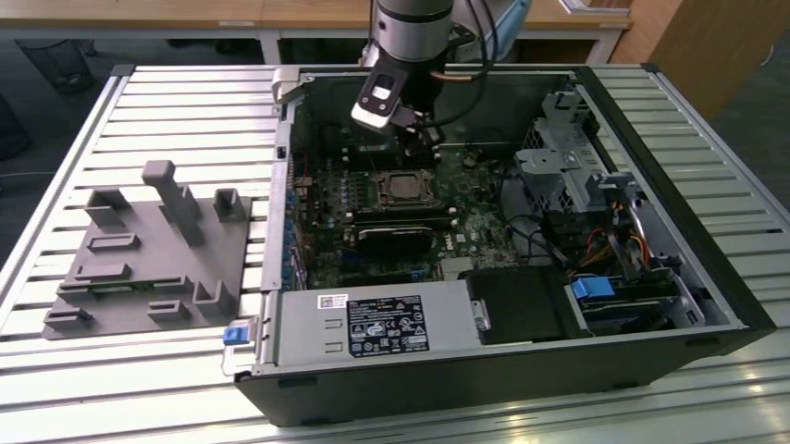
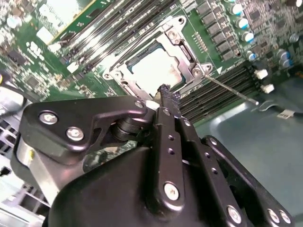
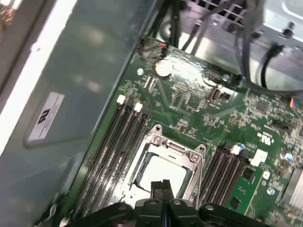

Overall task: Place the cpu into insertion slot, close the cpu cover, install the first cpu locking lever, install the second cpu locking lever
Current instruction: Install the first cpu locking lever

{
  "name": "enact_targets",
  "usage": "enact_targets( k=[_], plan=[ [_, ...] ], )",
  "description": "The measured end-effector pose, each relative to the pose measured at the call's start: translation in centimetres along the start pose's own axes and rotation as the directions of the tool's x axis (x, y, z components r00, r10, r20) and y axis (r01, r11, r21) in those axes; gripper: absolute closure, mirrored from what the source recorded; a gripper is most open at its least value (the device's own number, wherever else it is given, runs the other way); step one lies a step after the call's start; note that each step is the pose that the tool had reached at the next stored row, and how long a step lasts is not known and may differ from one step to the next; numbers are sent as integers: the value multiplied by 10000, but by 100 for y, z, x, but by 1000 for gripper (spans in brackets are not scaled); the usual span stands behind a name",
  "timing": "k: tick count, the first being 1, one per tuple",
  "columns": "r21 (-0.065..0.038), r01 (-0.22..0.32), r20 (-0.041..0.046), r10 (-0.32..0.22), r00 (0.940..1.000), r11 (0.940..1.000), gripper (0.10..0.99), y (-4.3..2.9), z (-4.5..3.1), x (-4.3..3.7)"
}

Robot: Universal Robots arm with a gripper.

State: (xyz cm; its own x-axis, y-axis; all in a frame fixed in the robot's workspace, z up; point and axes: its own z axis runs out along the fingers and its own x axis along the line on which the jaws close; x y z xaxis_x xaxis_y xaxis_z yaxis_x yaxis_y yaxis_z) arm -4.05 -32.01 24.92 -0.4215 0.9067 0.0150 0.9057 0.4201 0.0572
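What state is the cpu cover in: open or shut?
Shut. In the first wrist view the cpu cover lies flat, its frame surrounding the pale cpu.

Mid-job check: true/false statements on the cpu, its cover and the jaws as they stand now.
1. The cpu lies on the motherboard inside the computer case. True.
2. The cpu cover stands swung open. False: it lies flat, framing the cpu.
3. The gripper has its jaws spread wide. False: the jaws are shut, nothing between them.
4. The gripper hangs over the cpu cover. True.
5. A grey fixture sits at the exterior view's right of the case. False: the grey fixture is at the exterior view's left.
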Motion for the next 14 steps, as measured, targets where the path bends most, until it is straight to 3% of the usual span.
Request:
enact_targets(
  k=[3,7,10,14],
  plan=[
    [7,550,-32,-550,9985,9985,980,0,2,0],
    [15,1254,-72,-1253,9921,9921,980,0,5,0],
    [18,1708,-100,-1707,9853,9853,980,-1,7,0],
    [20,2416,-143,-2416,9703,9704,980,-1,10,0]
  ],
)
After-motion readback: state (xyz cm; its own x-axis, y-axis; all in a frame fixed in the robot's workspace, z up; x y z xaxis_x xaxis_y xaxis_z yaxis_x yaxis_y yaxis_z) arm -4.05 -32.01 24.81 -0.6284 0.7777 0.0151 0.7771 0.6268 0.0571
